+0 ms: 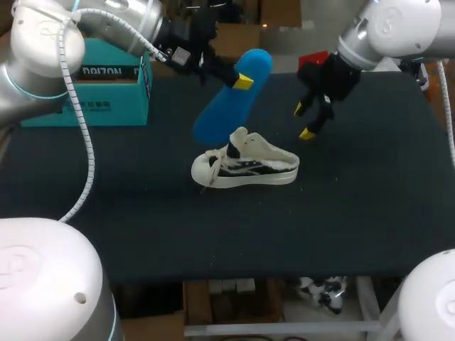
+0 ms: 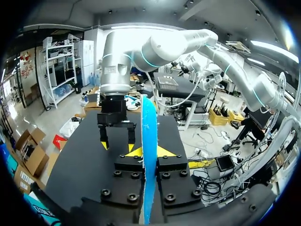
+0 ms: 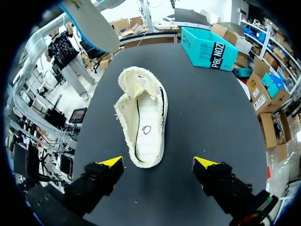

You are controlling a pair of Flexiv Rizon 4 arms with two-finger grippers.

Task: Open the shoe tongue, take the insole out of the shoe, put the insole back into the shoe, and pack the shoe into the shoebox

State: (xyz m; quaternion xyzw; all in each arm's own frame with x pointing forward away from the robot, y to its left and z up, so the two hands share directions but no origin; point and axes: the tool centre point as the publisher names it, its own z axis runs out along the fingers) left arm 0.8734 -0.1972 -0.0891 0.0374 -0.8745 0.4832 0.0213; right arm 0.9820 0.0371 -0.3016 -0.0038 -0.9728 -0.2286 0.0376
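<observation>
The left tool [image 1: 242, 80] pinches the blue insole [image 1: 234, 99] by its edge and holds it in the air above the white shoe [image 1: 245, 168]. The shoe sits upright mid-worktop [image 1: 355, 213] with its tongue lifted. The right tool [image 1: 303, 121] hovers near the heel, fingers spread, gripping nothing. A teal shoebox [image 1: 92, 99] stands at the far left corner.

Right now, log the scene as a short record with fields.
insole: blue, held in the air above the shoe
left gripper: shut on the insole
shoe: upright on the table, tongue folded open, no insole inside
right gripper: open, over the shoe's heel end, touching nothing
shoebox: teal, at the table's far left
</observation>
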